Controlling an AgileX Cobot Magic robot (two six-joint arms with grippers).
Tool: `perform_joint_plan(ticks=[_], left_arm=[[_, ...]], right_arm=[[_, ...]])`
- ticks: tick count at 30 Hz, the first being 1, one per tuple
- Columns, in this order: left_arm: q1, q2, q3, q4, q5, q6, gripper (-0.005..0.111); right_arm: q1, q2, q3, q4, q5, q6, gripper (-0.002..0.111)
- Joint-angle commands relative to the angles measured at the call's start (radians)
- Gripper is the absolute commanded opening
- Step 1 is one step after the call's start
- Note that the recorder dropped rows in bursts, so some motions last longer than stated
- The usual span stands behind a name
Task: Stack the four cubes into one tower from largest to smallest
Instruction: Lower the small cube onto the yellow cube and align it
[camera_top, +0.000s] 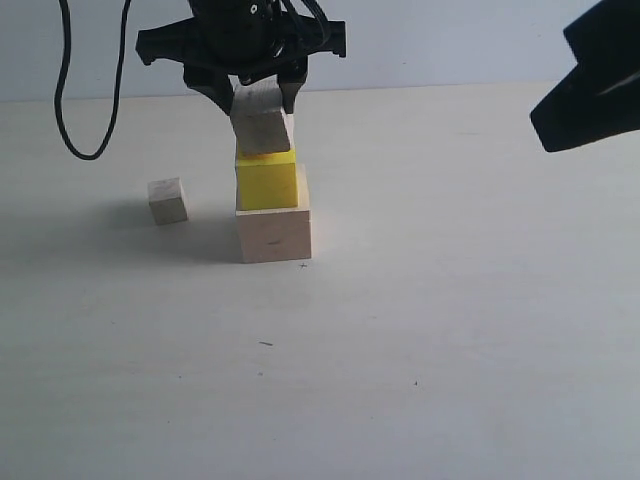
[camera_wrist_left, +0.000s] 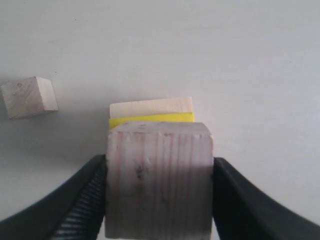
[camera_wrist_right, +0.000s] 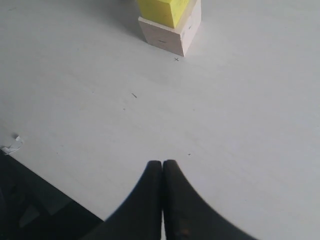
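A: Status, left to right?
B: I'm seeing the loose small cube (camera_top: 168, 200) sitting alone on the surface (camera_top: 450, 330). It's near the stack, on its left, not touching it.
A: And the stack?
B: The large wood cube (camera_top: 274, 233) is sitting on the surface. The yellow cube (camera_top: 266, 180) is resting on top, sitting toward its left edge in the exterior view. The left fingers (camera_wrist_left: 82, 205) are clamping the held small cube (camera_top: 262, 125) from both sides, directly over the yellow one and slightly tilted. I'm not managing to tell whether it's touching the yellow top or hanging just off it.
A: Right side?
B: The right fingers (camera_wrist_right: 152, 190) are hanging well apart from the stack, off to the right above bare surface, with the tips pressing together.
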Motion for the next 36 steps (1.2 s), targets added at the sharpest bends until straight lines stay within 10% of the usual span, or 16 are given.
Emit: perform_joint_plan(ticks=[1, 36], left_arm=[[-0.005, -0.005, -0.008, 0.005, -0.003, -0.011, 0.054], [-0.005, -0.005, -0.008, -0.006, -0.003, -0.011, 0.054]], right_arm=[[0.001, -0.004, 0.004, -0.008, 0.003, -0.004, 0.0], [0.001, -0.004, 0.004, -0.008, 0.007, -0.004, 0.0]])
